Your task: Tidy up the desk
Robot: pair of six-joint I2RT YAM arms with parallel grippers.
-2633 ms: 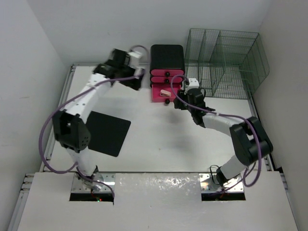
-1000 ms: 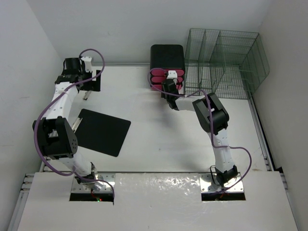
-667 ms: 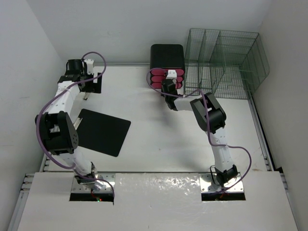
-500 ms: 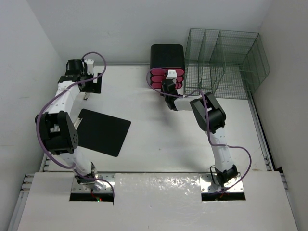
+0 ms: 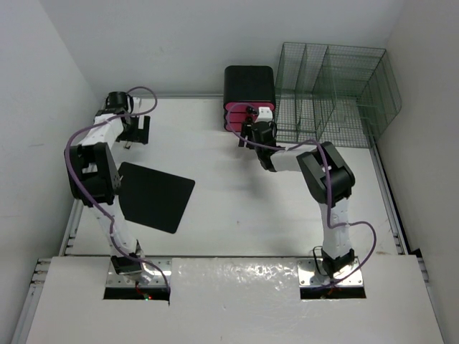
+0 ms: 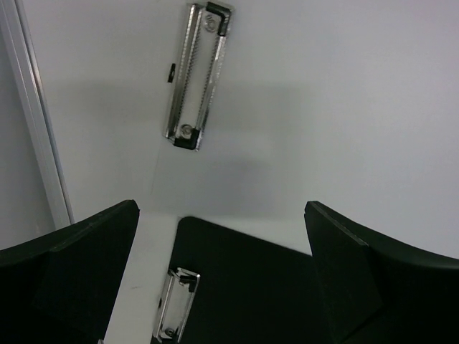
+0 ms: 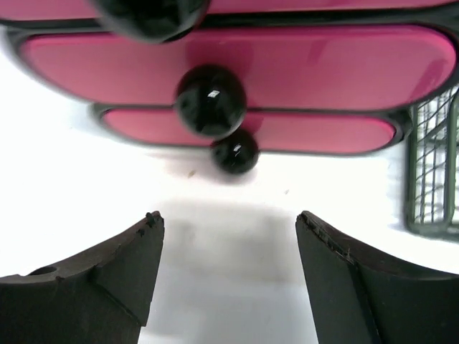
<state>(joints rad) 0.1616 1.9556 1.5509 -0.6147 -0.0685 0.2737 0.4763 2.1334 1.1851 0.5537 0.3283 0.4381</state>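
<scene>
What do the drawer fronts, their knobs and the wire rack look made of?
Drawer fronts: probably glossy pink plastic, with a soft, even sheen. Knobs: shiny black balls, plastic or lacquered, showing sharp highlights. Wire rack: thin metal mesh, seemingly coated dark green.

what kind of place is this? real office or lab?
Most likely a robot-lab test cell staged as an office desk, not a real office: a white railed desk boxed in by plain white walls, with a black clipboard, a pink-fronted drawer unit and a wire file rack.
</scene>
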